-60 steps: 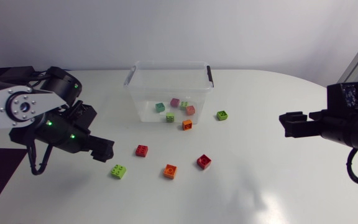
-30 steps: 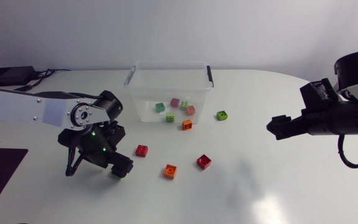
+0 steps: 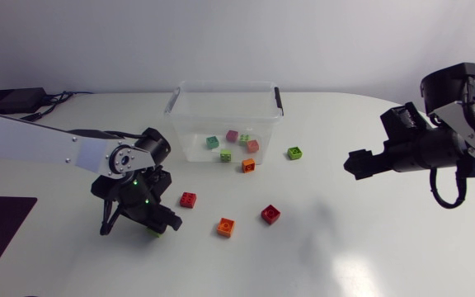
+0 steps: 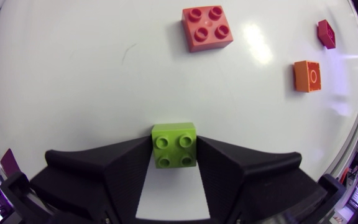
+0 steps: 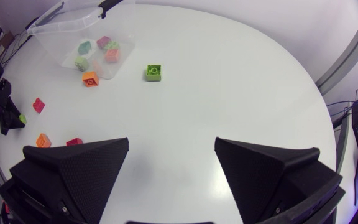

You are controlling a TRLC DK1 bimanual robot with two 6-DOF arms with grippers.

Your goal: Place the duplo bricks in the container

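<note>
White worktop [image 3: 345,247] carries everything. Nearest, the left tool [image 3: 158,224] sits low over it, its fingers pressing a lime brick [image 4: 174,145] from both sides, though only at their very tips. That shallow hold looks like the main risk: on lifting, the brick could twist out and drop, or tip and skid away. Just ahead lies a red brick [image 4: 207,28], which a low swing towards the container could knock. Farther out sit an orange brick [image 3: 226,227] and a dark red brick [image 3: 270,214]. Beyond them the clear container [image 3: 225,85] has tall walls, so a carry kept too low would strike its rim or shove it. Far off, the right tool [image 5: 171,152] hangs spread and empty, well apart from a green brick [image 5: 154,72].
</note>
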